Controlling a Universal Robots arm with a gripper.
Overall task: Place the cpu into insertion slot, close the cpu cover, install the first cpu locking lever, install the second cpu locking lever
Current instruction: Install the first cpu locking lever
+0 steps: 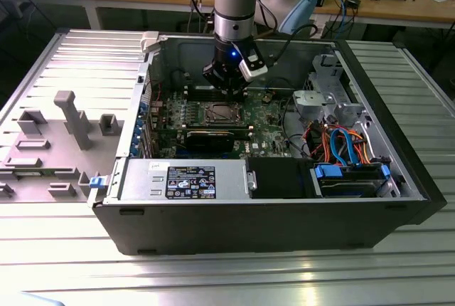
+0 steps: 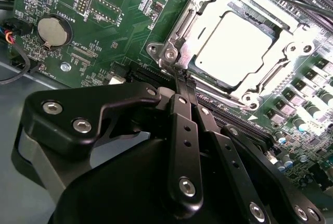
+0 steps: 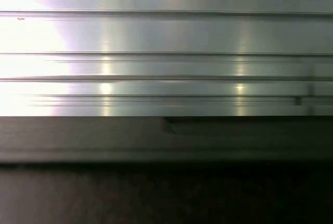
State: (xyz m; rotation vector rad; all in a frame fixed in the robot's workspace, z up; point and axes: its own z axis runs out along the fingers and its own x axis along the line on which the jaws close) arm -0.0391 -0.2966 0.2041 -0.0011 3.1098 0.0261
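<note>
A: Casing first: the open black computer case (image 1: 270, 213) sits on the ribbed aluminium table (image 1: 398, 270), its grey power supply box (image 1: 181, 180) along the near wall.

B: And the chip?

A: The dull silver square cpu (image 2: 235, 47) lies in the insertion slot (image 2: 270, 13), with the silver windowed cpu cover (image 2: 182, 18) down around it.

B: The hand?

A: The black two-finger gripper (image 2: 183, 81) has its fingers pressed together, tips at the cover's corner, farther back.

One outside camera, two on the wrist.
Exterior view looks down into the open black computer case (image 1: 398, 178); second wrist view closely shares its green motherboard (image 2: 104, 21), toward 12 o'clock.
</note>
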